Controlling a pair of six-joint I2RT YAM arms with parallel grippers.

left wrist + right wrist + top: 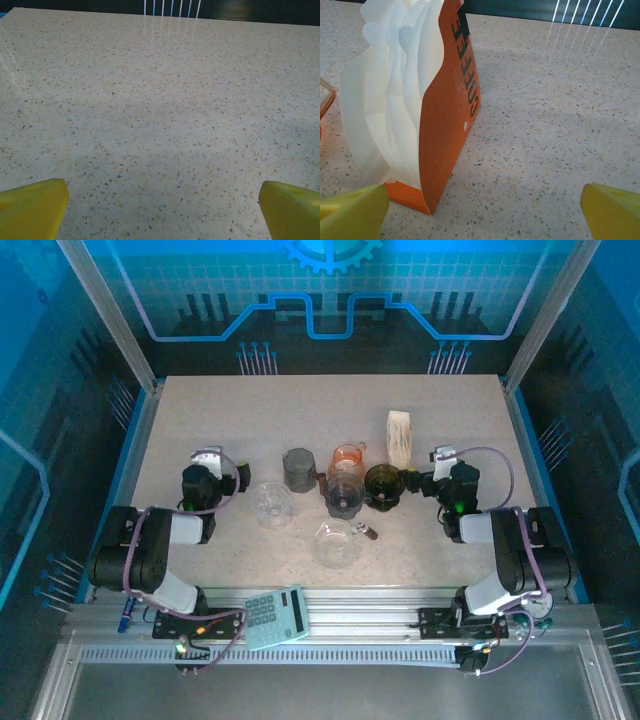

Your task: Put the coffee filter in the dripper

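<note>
Both claws are wide and hold nothing. The left gripper (162, 210) is over bare table (160, 100). The right gripper (484, 212) faces the filter box (447, 125). The drippers (345, 495) stand clustered mid-table between the arms. Beyond them, toward the far right corner, the orange box stands upright, with white coffee filters (390, 100) fanning from its open side. Judged step: fetch one filter. Approach the fanned edge, pinch only the outermost sheet and lift slowly; the light box could tip or drag, and extra sheets may cling.
</note>
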